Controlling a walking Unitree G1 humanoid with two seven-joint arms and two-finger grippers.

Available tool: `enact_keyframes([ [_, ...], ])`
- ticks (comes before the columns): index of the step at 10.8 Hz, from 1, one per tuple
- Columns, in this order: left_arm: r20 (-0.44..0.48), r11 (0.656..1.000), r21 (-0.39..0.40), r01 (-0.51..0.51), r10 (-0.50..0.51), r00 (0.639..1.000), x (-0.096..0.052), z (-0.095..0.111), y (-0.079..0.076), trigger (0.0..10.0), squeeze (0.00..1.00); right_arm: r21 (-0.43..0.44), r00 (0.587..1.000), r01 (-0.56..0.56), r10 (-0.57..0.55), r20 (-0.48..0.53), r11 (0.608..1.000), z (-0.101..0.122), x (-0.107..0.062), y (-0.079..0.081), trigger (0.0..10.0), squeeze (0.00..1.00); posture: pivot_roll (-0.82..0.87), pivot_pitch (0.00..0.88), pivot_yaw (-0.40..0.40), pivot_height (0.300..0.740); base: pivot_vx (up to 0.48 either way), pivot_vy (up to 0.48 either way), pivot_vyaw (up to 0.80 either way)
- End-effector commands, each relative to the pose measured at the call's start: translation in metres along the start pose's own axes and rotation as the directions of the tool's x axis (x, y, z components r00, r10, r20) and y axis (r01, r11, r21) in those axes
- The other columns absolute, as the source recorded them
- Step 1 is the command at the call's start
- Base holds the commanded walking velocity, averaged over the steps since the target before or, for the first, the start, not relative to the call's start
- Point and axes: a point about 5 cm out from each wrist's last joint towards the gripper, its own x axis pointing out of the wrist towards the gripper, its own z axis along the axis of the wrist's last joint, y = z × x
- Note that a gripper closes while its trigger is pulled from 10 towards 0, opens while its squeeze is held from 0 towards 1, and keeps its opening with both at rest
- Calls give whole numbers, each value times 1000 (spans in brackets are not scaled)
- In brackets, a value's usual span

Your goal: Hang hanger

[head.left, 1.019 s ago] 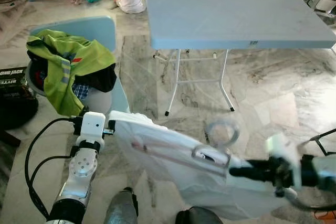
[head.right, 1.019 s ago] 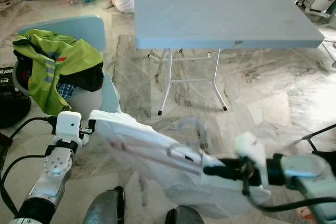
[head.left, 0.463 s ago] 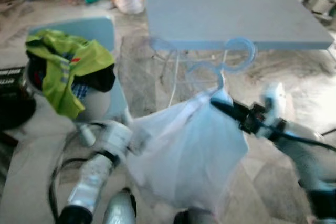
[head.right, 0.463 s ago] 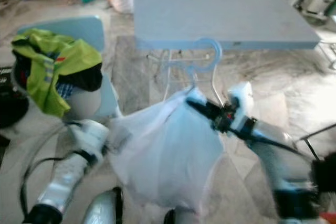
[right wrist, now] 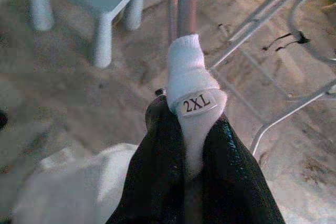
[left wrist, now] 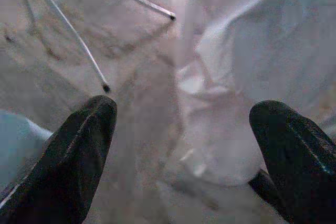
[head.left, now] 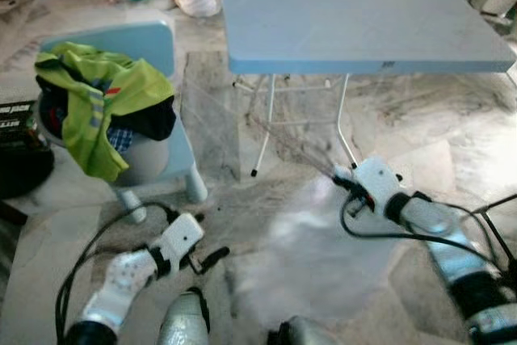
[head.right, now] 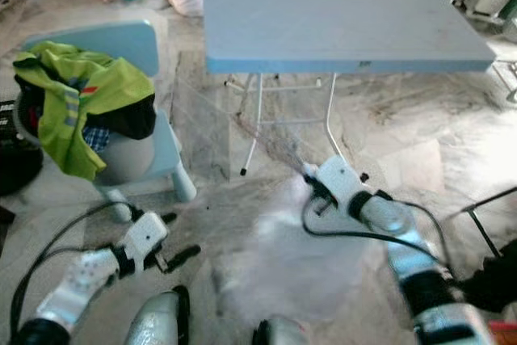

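1 right gripper [right wrist: 186,145] is clenched on the neck of 1 hanger [right wrist: 181,3], over the collar of 1 white shirt [head.left: 315,256] with a 2XL tag [right wrist: 197,103]. The thin shirt hangs blurred above the marble floor [head.left: 420,143], perhaps swinging. 1 left gripper [left wrist: 181,145] is spread wide, holding nothing. 1 plastic chair [head.left: 161,46] carries crumpled clothes [head.left: 101,103] beside 1 flat table [head.left: 355,6].

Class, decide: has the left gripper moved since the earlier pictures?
Yes. The left gripper has dropped away from the blue chair, letting go of the white garment.
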Motion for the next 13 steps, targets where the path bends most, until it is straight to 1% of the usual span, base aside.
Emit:
enact_keyframes([
  [1, 41, 998, 60, 0, -2, 999, 2, 11, 2, 10000, 1000, -92, 991, -135, 135, -2, 987, 0, -4, 7, 10000, 0, 46, 123, -113, 740, 0, 0, 0],
  [2, 62, 996, 86, -5, 0, 998, 2, 17, 4, 10000, 1000, -138, 972, -236, 234, -33, 962, -4, -7, 17, 10000, 0, 45, 127, -115, 740, 0, 0, 0],
  [3, 79, 992, 123, -2, -8, 997, 3, 24, 3, 10000, 1000, -177, 938, -346, 339, -73, 921, -12, -10, 26, 10000, 0, 44, 138, -117, 740, 0, 0, 0],
  [4, 84, 990, 142, 16, -28, 996, 5, 28, 0, 10000, 188, -173, 891, -455, 449, -73, 874, -12, -11, 32, 10000, 0, 42, 155, -119, 740, 0, 0, 0],
  [5, 102, 984, 174, 41, -60, 993, 4, 31, -4, 10000, 0, -188, 859, -511, 506, -76, 839, -11, -14, 32, 10000, 0, 43, 172, -119, 740, 0, 0, 0],
  [6, 77, 970, 191, 150, -168, 983, -2, 26, -11, 10000, 0, -228, 825, -560, 561, -69, 796, -1, -12, 27, 10000, 0, 43, 180, -118, 740, 0, 0, 0],
  [7, 30, 961, 201, 188, -198, 980, -4, 22, -10, 10000, 0, -260, 825, -556, 562, -58, 789, 4, -8, 25, 10000, 0, 38, 172, -114, 740, 0, 0, 0],
  [8, 6, 960, 176, 219, -224, 975, -7, 19, -6, 10000, 0, -255, 788, -600, 615, -26, 758, 12, -8, 28, 10000, 0, 41, 167, -110, 740, 0, 0, 0],
  [9, -5, 951, 181, 252, -255, 967, -6, 22, -1, 10000, 0, -254, 768, -617, 641, 16, 745, 19, -7, 30, 10000, 0, 43, 163, -103, 740, 0, 0, 0],
  [10, -1, 938, 196, 285, -290, 957, -5, 26, 1, 10000, 0, -264, 740, -644, 672, 25, 718, 20, -8, 32, 10000, 0, 39, 166, -101, 740, 0, 0, 0],
  [11, 0, 936, 193, 294, -299, 954, -4, 27, 2, 10000, 0, -264, 729, -656, 684, 20, 707, 19, -10, 33, 10000, 0, 37, 166, -100, 740, 0, 0, 0],
  [12, 2, 934, 196, 300, -306, 952, 4, 34, 13, 0, 0, -271, 723, -665, 691, 1, 696, 15, -13, 33, 10000, 0, 29, 164, -96, 740, 0, 0, 0],
  [13, -25, 930, 186, 318, -319, 947, 7, 33, 16, 0, 0, -255, 725, -661, 688, 22, 705, 17, -13, 34, 10000, 0, 22, 161, -91, 740, 0, 0, 0],
])
